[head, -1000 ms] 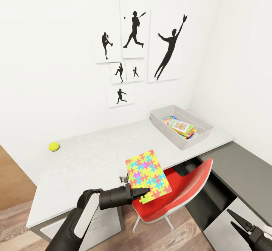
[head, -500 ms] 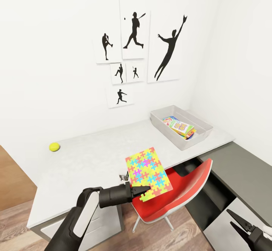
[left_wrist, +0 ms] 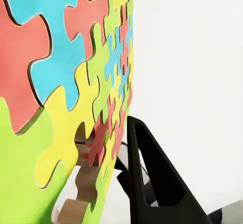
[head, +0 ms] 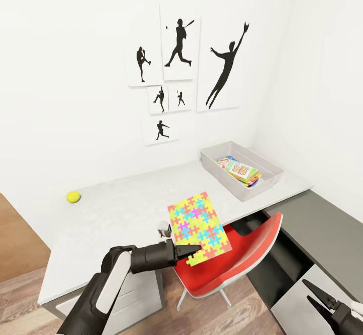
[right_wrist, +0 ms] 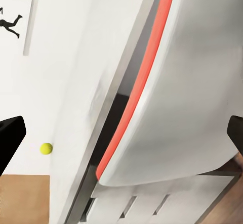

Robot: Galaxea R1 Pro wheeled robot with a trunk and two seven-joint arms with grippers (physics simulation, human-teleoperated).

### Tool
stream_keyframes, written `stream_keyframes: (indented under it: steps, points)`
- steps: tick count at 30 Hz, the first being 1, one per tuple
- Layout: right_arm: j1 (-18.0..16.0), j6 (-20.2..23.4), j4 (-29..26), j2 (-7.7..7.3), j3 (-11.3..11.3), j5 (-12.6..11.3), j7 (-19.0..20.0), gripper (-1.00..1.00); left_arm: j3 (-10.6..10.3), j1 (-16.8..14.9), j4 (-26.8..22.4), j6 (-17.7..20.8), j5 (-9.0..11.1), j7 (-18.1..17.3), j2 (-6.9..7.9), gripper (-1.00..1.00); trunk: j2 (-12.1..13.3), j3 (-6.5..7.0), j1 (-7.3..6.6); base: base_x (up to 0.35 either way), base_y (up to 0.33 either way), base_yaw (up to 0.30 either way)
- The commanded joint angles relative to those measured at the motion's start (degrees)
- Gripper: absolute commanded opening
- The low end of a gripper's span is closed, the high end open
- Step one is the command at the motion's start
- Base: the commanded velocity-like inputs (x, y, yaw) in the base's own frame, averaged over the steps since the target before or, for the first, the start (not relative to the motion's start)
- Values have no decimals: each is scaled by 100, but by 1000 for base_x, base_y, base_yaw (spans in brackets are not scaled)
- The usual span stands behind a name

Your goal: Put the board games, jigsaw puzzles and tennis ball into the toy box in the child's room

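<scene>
My left gripper [head: 194,250] is shut on the lower edge of a many-coloured jigsaw puzzle [head: 199,226], held tilted up over the table's front edge and the red chair. Up close, the left wrist view shows the puzzle [left_wrist: 61,82] pinched beside a black finger [left_wrist: 152,178]. The grey toy box [head: 243,168] stands at the table's back right with colourful board games [head: 239,169] inside. A yellow-green tennis ball [head: 73,197] lies at the table's far left; the same tennis ball [right_wrist: 46,148] appears small in the right wrist view. My right gripper [head: 317,299] hangs open at the lower right.
A red chair [head: 237,259] is tucked under the white table [head: 126,204]. A dark grey cabinet [head: 322,234] runs along the right wall. Drawers sit under the table's left end. Black silhouette posters [head: 181,67] hang on the wall behind.
My left gripper has lifted the puzzle slightly and carried it a little to the right. The right arm has stayed put.
</scene>
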Motion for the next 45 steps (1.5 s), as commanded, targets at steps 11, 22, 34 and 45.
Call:
stream_keyframes:
  steps: [11,22,34,45]
  points:
    - [1,35,-9,1,-9,-24,-22,100,-607,-50,-10,17,-26,-35,128,-100,438,192,-241,0,0,0]
    - [1,41,-22,4,-2,-24,-15,100,-629,-51,-10,17,-17,-41,192,-100,879,389,-483,-86,0,0]
    - [1,40,-7,7,3,-31,-33,100,-602,-51,-10,17,-17,-41,290,-100,1360,659,-746,-18,0,-128]
    - [1,30,-12,8,7,-24,-59,100,-593,-60,-10,17,-10,-41,427,-100,1801,923,-988,-2,0,-207]
